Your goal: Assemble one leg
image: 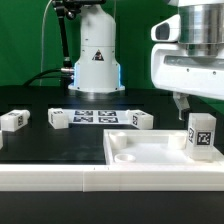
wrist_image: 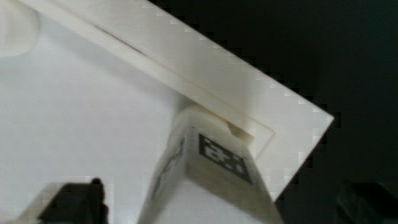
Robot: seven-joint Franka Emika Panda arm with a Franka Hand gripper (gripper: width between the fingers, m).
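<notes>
A leg [image: 202, 135], a small white post with a black-and-white tag, stands upright in the corner of the large white panel [image: 130, 150] at the exterior view's right. My gripper [image: 186, 104] hangs just above it. In the wrist view the leg [wrist_image: 222, 160] rises from the panel's corner [wrist_image: 107, 110] between my two dark fingertips [wrist_image: 71, 203]. The gripper [wrist_image: 217, 206] is open, with a gap on each side of the leg. Three more legs lie on the black table [image: 12, 120], [image: 60, 118], [image: 140, 120].
The marker board [image: 95, 116] lies flat behind the panel, between two of the loose legs. The arm's white base [image: 97, 55] stands at the back in front of a green backdrop. The panel's front edge [image: 100, 178] runs close to the camera.
</notes>
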